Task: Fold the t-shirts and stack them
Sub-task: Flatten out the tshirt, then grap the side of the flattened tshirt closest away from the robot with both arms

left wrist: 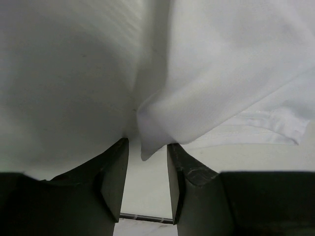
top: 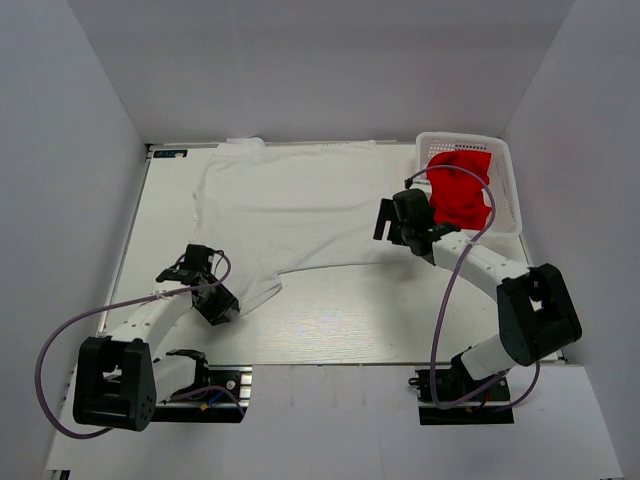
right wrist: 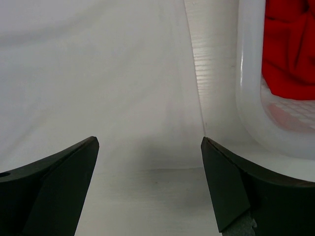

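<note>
Two shirts: the white t-shirt (top: 300,205) lies spread on the surface (top: 340,320) beside the basket (top: 507,190), and the red t-shirt (top: 460,185) is bunched inside it. The right pincer (right wrist: 150,140) gapes wide by the basket. The left pincer (left wrist: 147,145), well away from the basket, straddles a white fold; whether it pinches, I cannot tell.

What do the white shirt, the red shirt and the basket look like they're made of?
White t-shirt: soft matte cloth, likely cotton; it drapes in folds and shows a stitched hem. Red t-shirt: similar matte cloth, crumpled in a heap. Basket: glossy white plastic, judging by its smooth moulded rim and lattice floor.
</note>
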Controlling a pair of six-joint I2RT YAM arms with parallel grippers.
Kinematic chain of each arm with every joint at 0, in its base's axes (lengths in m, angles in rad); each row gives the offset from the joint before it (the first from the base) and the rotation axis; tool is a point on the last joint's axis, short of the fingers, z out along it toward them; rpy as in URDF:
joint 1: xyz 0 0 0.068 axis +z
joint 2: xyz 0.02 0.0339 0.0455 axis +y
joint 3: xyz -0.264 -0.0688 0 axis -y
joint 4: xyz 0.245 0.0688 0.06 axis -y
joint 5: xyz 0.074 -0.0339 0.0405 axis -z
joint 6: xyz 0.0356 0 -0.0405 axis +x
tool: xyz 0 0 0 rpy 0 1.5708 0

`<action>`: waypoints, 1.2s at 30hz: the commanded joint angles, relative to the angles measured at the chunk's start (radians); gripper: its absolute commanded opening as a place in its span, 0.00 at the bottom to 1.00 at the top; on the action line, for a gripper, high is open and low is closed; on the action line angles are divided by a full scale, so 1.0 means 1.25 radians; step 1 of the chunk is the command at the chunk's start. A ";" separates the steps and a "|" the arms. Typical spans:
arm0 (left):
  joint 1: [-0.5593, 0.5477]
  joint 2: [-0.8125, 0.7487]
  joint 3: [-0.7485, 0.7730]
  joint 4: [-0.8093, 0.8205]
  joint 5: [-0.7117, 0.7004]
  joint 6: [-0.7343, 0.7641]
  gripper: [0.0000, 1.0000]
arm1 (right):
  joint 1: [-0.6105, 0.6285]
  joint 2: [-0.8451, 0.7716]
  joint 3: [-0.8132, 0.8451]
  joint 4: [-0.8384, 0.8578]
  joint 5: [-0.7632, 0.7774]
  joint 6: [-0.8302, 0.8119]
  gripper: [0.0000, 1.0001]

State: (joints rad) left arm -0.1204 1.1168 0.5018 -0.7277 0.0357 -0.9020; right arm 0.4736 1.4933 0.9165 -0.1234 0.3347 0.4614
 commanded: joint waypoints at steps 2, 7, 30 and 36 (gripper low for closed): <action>-0.003 0.021 0.001 0.056 -0.010 0.026 0.47 | -0.001 -0.051 -0.029 -0.034 0.027 0.015 0.90; -0.003 -0.047 0.032 0.012 -0.010 0.045 0.56 | -0.002 -0.067 -0.051 -0.052 0.027 0.013 0.90; -0.003 -0.039 -0.062 0.045 -0.009 0.016 0.05 | -0.005 -0.025 -0.037 -0.116 0.062 0.048 0.90; -0.003 -0.072 -0.031 0.036 -0.027 0.016 0.00 | -0.014 -0.039 -0.067 -0.147 0.094 0.065 0.90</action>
State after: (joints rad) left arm -0.1211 1.0557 0.4534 -0.6552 0.0345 -0.8818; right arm 0.4664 1.4727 0.8524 -0.2764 0.4046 0.5144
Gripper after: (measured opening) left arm 0.026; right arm 0.904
